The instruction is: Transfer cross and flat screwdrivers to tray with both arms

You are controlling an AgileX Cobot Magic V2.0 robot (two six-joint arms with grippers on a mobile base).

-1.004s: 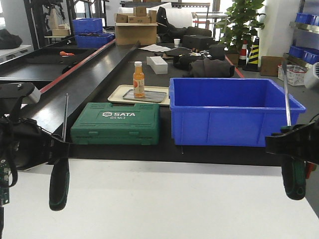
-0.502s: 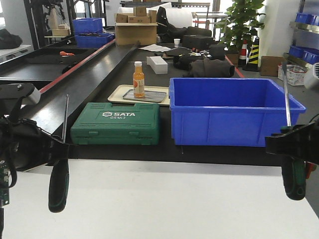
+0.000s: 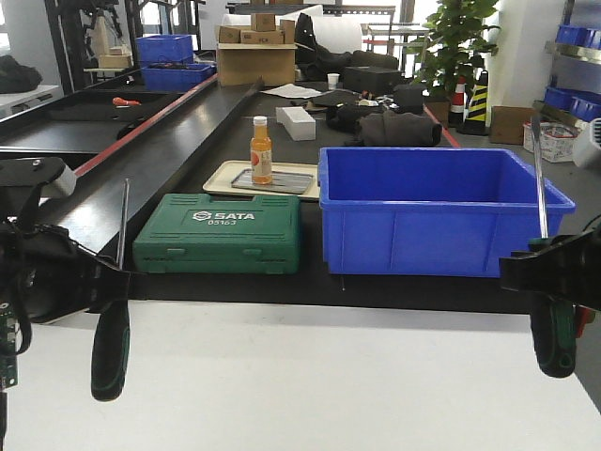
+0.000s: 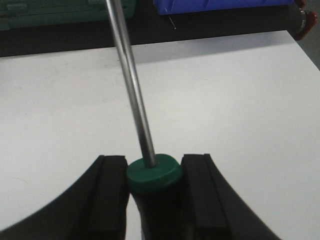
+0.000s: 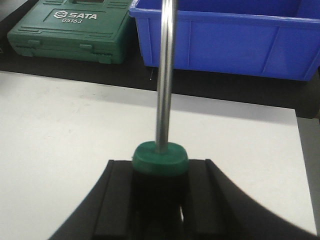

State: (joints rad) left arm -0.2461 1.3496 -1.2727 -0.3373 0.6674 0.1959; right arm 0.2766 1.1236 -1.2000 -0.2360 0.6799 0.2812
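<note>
At 8 o'clock, the left black gripper point(image 3: 111, 282) reaches inward, clenched on a black-and-green-handled steel screwdriver point(image 3: 111, 352), shaft up, above the white tabletop point(image 4: 240, 100). At 4 o'clock, the right black gripper point(image 3: 549, 268) likewise clamps a second black-and-green screwdriver point(image 3: 552, 338).

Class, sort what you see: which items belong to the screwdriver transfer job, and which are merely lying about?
Job: left screwdriver, right screwdriver, grey tray.
Lying about: orange bottle, beige tray, green tool case, blue bin.
</note>
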